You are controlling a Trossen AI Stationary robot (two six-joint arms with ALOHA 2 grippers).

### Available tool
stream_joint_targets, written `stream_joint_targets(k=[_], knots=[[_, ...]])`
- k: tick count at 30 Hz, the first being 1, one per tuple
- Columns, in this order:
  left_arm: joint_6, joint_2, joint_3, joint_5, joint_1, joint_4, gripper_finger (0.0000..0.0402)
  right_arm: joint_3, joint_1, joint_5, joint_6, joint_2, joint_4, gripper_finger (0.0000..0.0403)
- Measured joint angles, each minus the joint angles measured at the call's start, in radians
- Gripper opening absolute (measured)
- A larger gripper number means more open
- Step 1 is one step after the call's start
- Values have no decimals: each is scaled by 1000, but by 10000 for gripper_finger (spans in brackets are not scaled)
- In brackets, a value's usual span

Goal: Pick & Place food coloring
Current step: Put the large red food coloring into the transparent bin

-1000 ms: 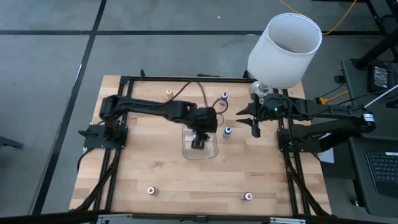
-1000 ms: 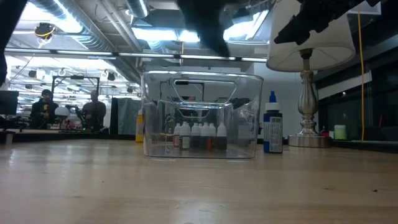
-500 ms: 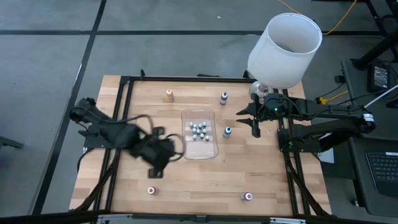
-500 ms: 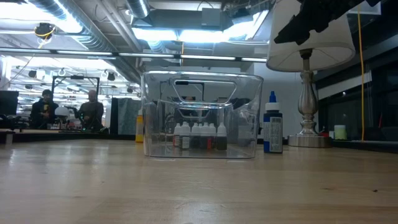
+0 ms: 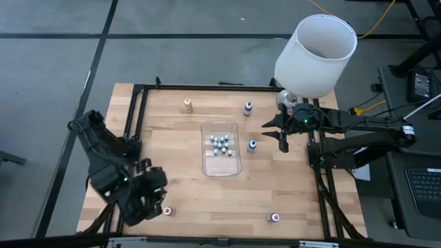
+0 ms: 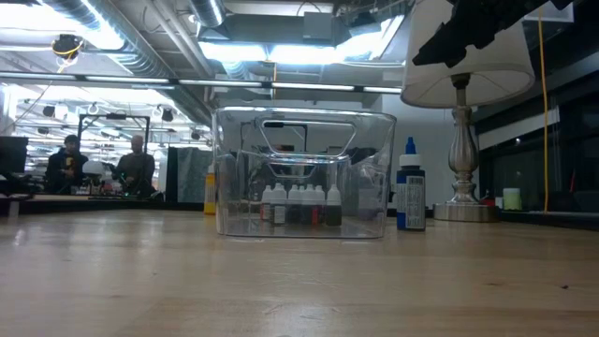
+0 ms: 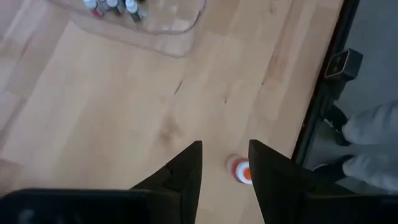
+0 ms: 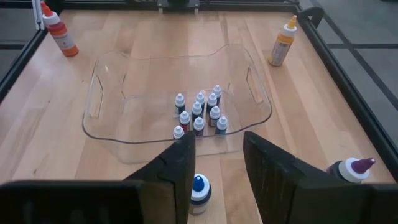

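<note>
With fingers parted and empty, the left gripper point(image 5: 153, 204) hovers by the small red-capped food coloring bottle point(image 5: 167, 211) at the table's near-left, so descending and closing comes next.

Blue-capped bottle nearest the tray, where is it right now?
High view: the blue-capped bottle stands just right of the clear tray, between it and the right gripper.

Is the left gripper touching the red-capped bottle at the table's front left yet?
Apart. In the left wrist view, the left gripper has its fingers open, and the red-capped bottle stands on bare wood beyond the fingertips, between them, touching neither.
</note>
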Motion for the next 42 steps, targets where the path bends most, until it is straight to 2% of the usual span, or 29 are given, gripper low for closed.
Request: stream_joint_targets(k=[4, 8, 13, 17, 21, 24, 32, 42], knots=[[-117, 0, -64, 5, -68, 25, 139, 0, 0, 0, 0, 0, 0, 138], [-132, 1, -175, 32, -133, 120, 165, 0, 0, 0, 0, 0, 0, 138], [-54, 1, -340, 40, -176, 255, 200, 0, 0, 0, 0, 0, 0, 138], [74, 1, -484, 50, -186, 456, 222, 0, 0, 0, 0, 0, 0, 138], [202, 1, -609, 58, -181, 667, 230, 0, 0, 0, 0, 0, 0, 138], [255, 1, -678, 57, -168, 755, 229, 0, 0, 0, 0, 0, 0, 138], [407, 2, -771, 90, -134, 968, 228, 0, 0, 0, 0, 0, 0, 138], [506, 2, -771, 129, -71, 978, 226, 0, 0, 0, 0, 0, 0, 138]])
